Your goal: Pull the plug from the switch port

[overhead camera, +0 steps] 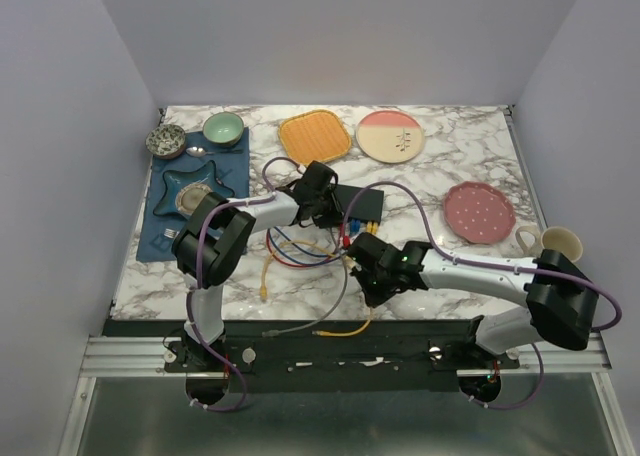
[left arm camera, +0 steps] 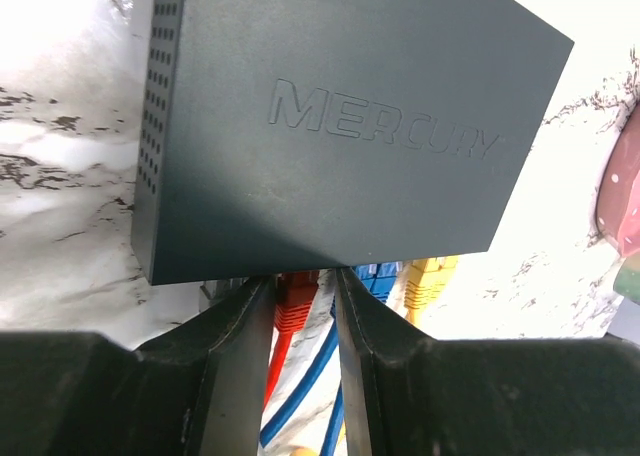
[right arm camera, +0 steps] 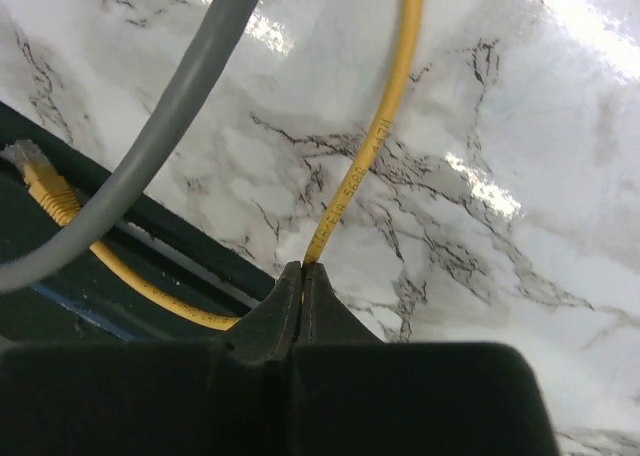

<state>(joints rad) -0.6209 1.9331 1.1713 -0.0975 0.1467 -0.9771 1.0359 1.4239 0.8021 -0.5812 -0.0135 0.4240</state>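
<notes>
- Left gripper (left arm camera: 305, 276): jaws apart, clamping nothing.
- Right gripper (right arm camera: 303, 268): pinched together on a thin yellow cable (right arm camera: 365, 146).
- Flat matte dark grey switch box (left arm camera: 340, 126): mid-table, just ahead of the left gripper. Likely light, so it may slide when tugged.
- Small red plastic plug (left arm camera: 296, 301): in a port, between the left jaws. Rigid, probably latched; grip its body, not the cord.

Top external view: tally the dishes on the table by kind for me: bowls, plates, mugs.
Bowls: 2, speckled bowl, green bowl
Plates: 4, orange square plate, cream-and-pink plate, pink dotted plate, blue star-shaped plate
Mugs: 1, cream mug
Total: 7
</notes>
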